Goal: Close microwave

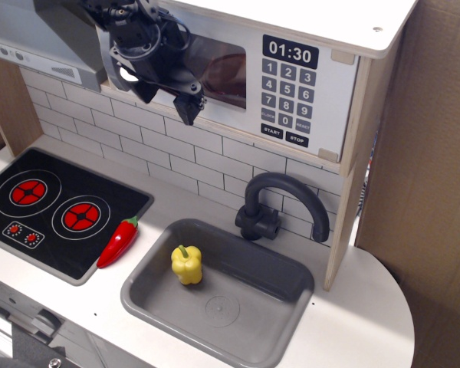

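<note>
In the single view, the microwave [276, 77] sits high at the back of the toy kitchen, under a light-wood shelf, with its white keypad panel [288, 92] at the right reading 01:30 above dark digit keys. Its white door [215, 69] lies flush or very nearly flush with the front of the box, the clear window dark with reflections. The robot arm's black tool [185, 107] hangs in front of the door's left part, pointing down and to the right, its tip over the door's lower edge and the white brick backsplash [215, 165]; whether its fingers are apart or together cannot be told, and it holds nothing that shows. Contact with the door cannot be told either. Below, on the white worktop [368, 322], a red chili pepper [119, 241] lies beside the black hob [54, 207], a yellow bell pepper [187, 264] stands in the grey sink [291, 276], and a dark tap [280, 203] curves behind it.
</note>
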Robot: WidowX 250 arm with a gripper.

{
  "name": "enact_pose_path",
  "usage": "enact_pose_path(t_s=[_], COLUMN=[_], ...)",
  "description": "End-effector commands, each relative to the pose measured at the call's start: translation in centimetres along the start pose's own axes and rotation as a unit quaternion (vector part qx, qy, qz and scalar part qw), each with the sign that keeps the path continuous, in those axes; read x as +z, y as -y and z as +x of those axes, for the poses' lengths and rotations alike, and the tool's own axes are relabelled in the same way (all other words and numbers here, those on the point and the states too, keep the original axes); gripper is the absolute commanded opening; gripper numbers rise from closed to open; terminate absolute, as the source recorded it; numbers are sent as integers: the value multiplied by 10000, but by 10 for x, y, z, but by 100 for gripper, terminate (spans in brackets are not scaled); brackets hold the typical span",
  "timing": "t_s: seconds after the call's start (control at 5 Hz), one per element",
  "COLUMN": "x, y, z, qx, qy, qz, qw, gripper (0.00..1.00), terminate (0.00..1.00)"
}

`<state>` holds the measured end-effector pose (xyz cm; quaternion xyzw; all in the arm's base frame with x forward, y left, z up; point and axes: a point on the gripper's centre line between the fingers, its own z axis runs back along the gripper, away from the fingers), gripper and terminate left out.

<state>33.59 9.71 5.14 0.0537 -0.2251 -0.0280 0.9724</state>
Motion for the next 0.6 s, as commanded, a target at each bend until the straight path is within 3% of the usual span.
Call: enact_pose_path(t_s=[0.0, 0.2, 0.4], x=[54, 57, 57], y=[24, 26, 26], z=[-10, -11, -11], qx=[421, 471, 471], qy=[-623, -733, -733], qz=[314, 266, 266], qw=[9967, 9958, 9958], gripper=[100, 100, 100], terminate=[0, 0, 100])
